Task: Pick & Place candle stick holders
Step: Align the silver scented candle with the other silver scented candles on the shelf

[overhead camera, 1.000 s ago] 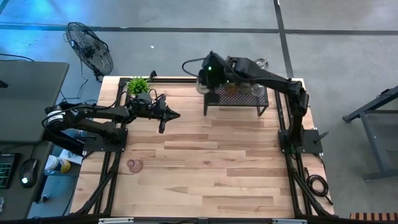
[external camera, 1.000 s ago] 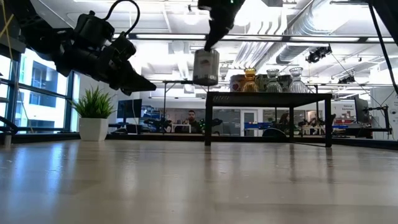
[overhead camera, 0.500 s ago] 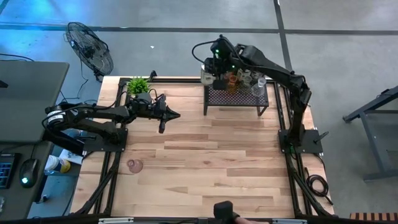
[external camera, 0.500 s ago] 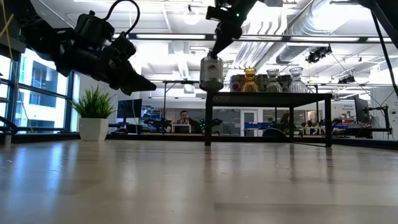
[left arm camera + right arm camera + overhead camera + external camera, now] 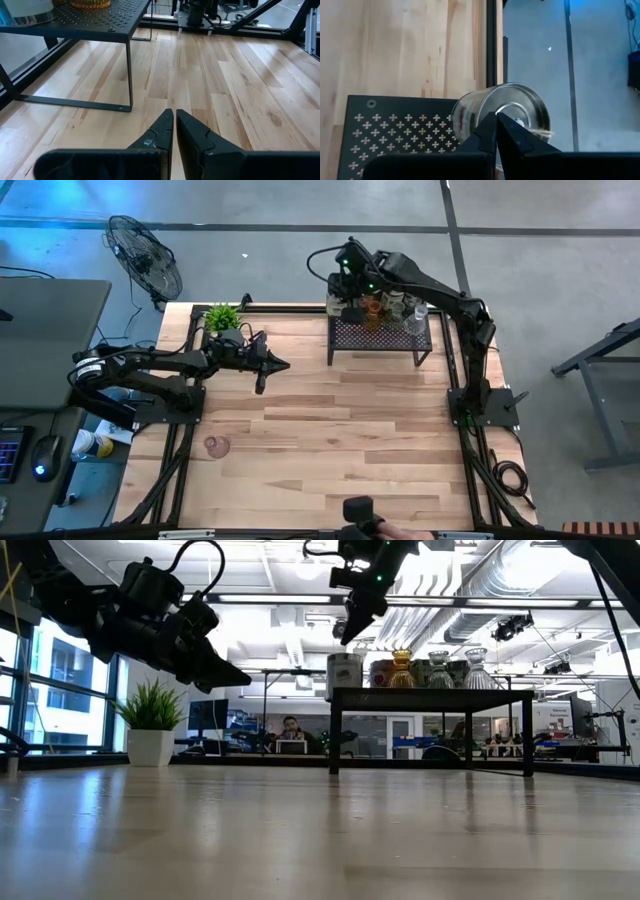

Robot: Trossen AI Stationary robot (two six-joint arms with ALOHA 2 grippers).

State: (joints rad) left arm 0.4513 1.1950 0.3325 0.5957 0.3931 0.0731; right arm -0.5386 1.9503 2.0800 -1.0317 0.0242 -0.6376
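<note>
A silvery candle stick holder (image 5: pixel 343 670) stands upright on the left far corner of the black mesh rack (image 5: pixel 430 694); it also shows in the right wrist view (image 5: pixel 520 107). My right gripper (image 5: pixel 345 632) is shut on a thin part at its top and still holds it. An amber holder (image 5: pixel 401 668) and clear ones (image 5: pixel 440 670) stand beside it on the rack. A pink holder (image 5: pixel 216 445) stands on the table near the left edge. My left gripper (image 5: pixel 285 364) is shut and empty, held level above the table by the plant.
A green potted plant (image 5: pixel 222 315) stands at the far left corner. The rack (image 5: pixel 380 335) stands on thin legs at the far right. A fan (image 5: pixel 145 255) stands off the table. A dark object (image 5: pixel 358 512) shows at the near edge.
My right gripper has carried the silvery holder toward the far edge and the right, over the rack's left end, and lowered it. The holder now stands on the rack. The gripper has not let go yet.
</note>
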